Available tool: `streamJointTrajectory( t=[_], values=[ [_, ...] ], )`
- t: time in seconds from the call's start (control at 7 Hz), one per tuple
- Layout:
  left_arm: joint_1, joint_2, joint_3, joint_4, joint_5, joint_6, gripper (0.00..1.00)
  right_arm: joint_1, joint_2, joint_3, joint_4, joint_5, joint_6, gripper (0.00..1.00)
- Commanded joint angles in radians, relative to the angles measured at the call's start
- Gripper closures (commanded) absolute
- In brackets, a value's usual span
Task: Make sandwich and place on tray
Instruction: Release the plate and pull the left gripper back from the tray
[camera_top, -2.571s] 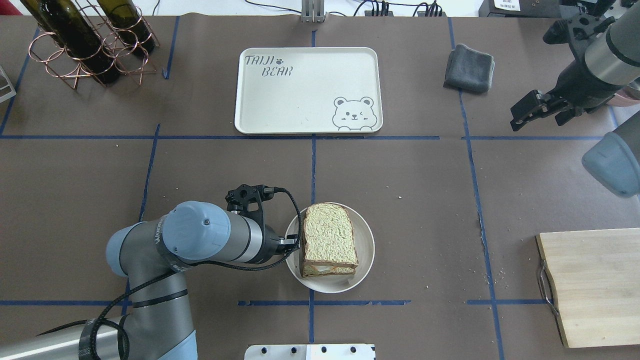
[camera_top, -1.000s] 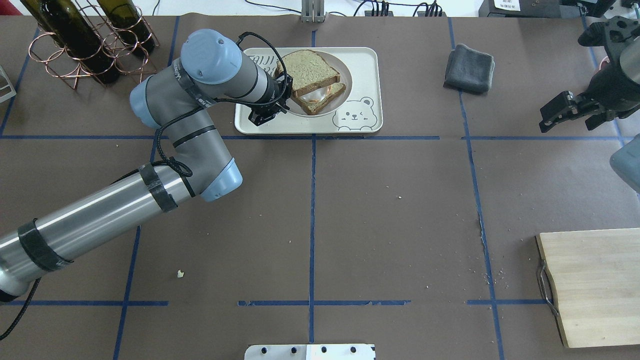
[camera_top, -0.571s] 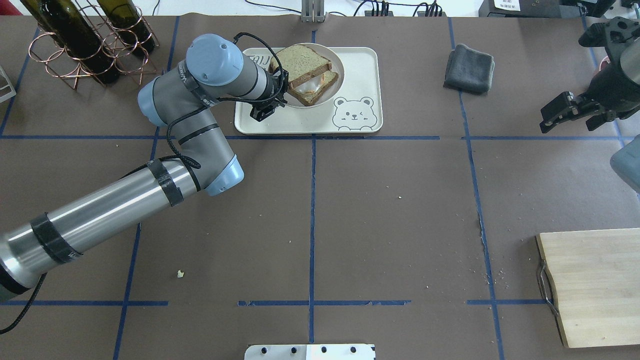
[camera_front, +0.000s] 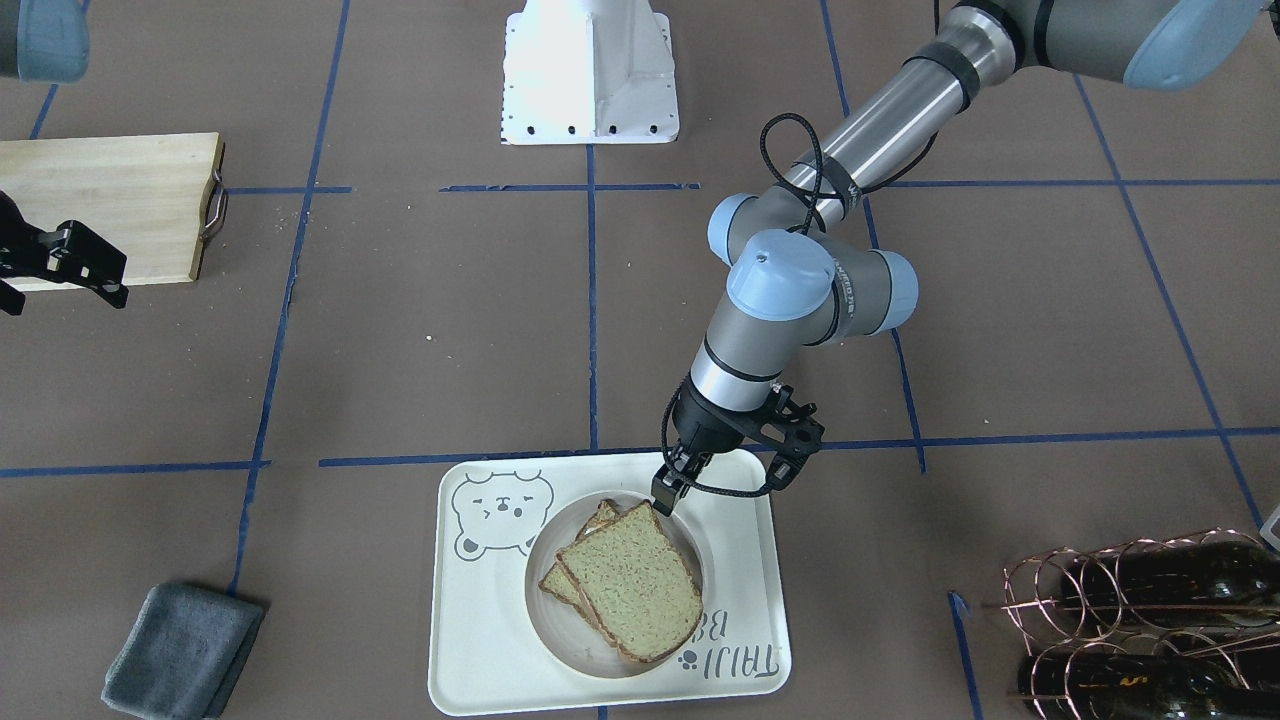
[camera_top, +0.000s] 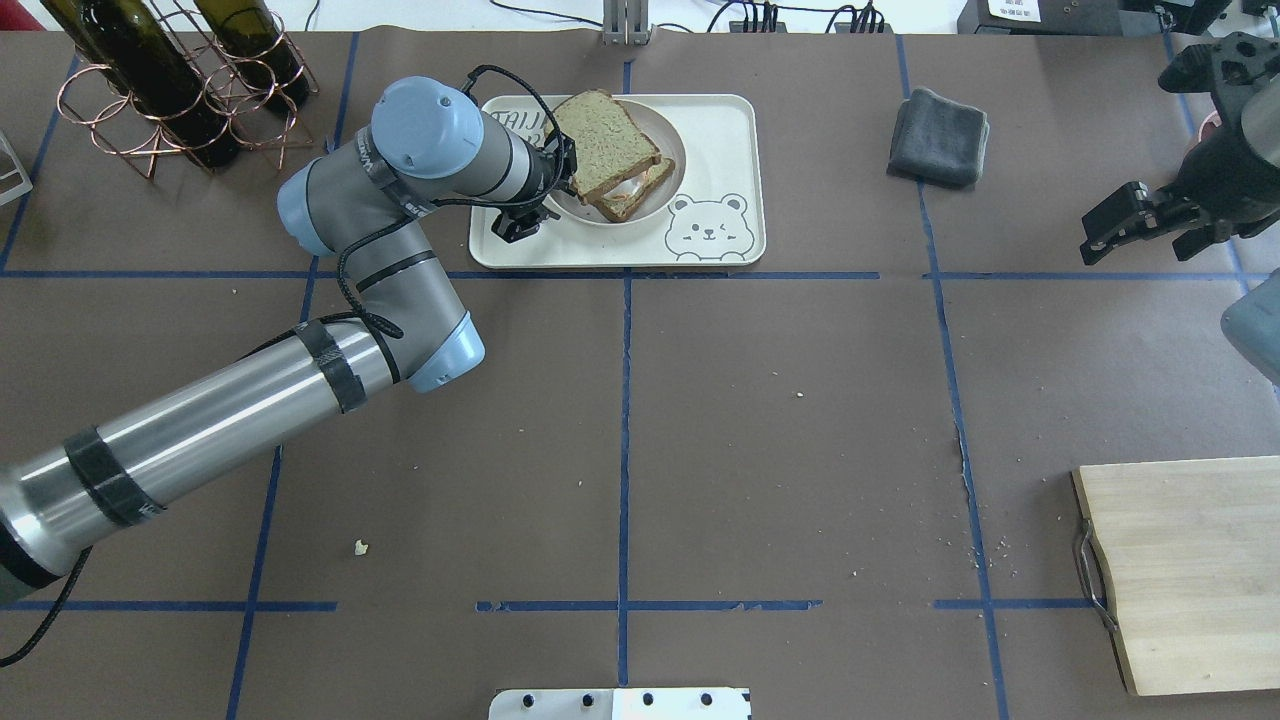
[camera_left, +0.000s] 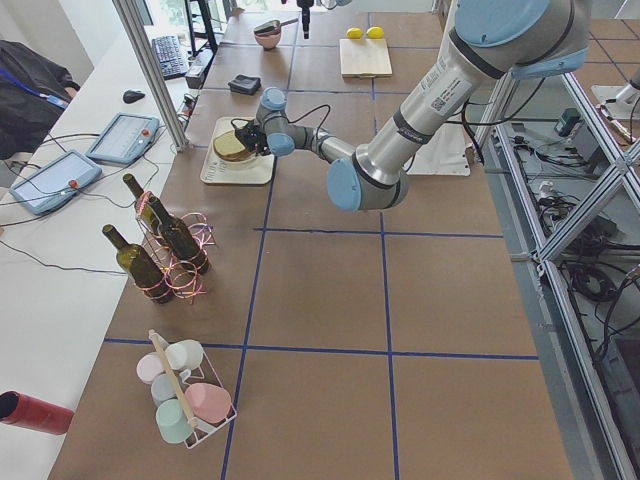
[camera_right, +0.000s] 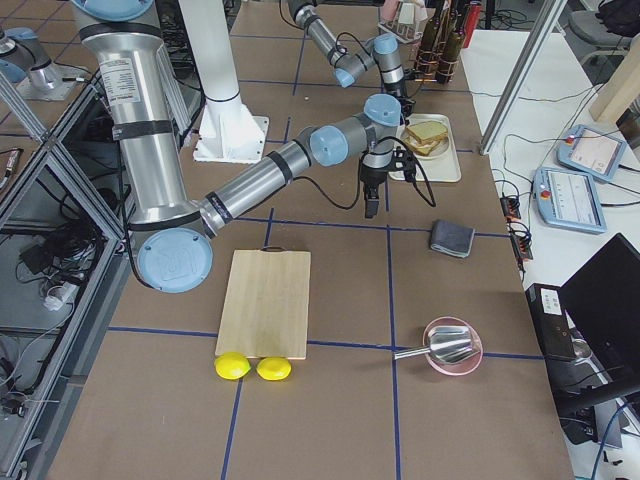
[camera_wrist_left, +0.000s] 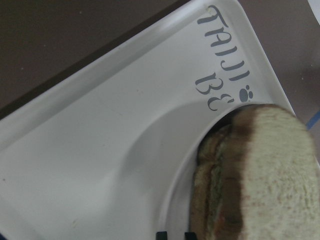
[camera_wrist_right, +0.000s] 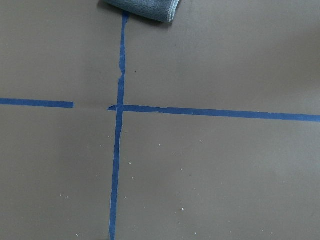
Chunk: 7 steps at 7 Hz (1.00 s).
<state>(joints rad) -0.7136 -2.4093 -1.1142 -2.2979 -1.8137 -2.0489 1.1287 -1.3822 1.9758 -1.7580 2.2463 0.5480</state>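
Note:
The sandwich (camera_top: 600, 145), two tan bread slices with egg showing between them, lies on a small round off-white plate (camera_top: 672, 160). The plate rests on the cream bear tray (camera_top: 720, 130) at the far middle of the table. My left gripper (camera_top: 555, 190) is opening at the plate's near-left rim; the front view shows the gripper (camera_front: 664, 497) at the plate rim (camera_front: 690, 545) beside the sandwich (camera_front: 630, 580). The left wrist view shows the tray (camera_wrist_left: 100, 150), the plate rim (camera_wrist_left: 170, 165) and the sandwich (camera_wrist_left: 260, 170). My right gripper (camera_top: 1135, 252) is open and empty, raised at the far right.
A folded grey cloth (camera_top: 938, 136) lies right of the tray. A pale wooden board (camera_top: 1190, 570) sits at the near right. A copper rack with wine bottles (camera_top: 170, 80) stands at the far left. Crumbs dot the brown table paper.
My left arm has carried the plate with the sandwich from the near middle of the table onto the tray. In the last second the plate shifted slightly. The right arm drew back to the right.

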Motion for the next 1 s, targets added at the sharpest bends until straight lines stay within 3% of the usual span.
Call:
streamJointTrajectory(
  t=[0.0,0.14,0.29,0.57,0.86],
  values=[
    [-0.001,0.132,-0.181,0.011,-0.041,0.086,0.00,0.000,0.002,-0.002,0.000,-0.002,0.000,0.00],
    [-0.001,0.174,-0.238,0.018,-0.074,0.143,0.00,0.002,0.002,-0.002,0.000,-0.004,0.000,0.00],
    [-0.004,0.285,-0.383,0.056,-0.073,0.279,0.00,0.002,0.000,-0.003,0.000,-0.004,0.001,0.00],
    [-0.036,0.372,-0.603,0.257,-0.067,0.604,0.00,0.008,-0.004,-0.003,0.000,-0.005,-0.005,0.00],
    [-0.098,0.526,-0.724,0.334,-0.072,1.013,0.00,0.081,-0.052,-0.005,0.000,0.001,-0.061,0.00]
  ],
)
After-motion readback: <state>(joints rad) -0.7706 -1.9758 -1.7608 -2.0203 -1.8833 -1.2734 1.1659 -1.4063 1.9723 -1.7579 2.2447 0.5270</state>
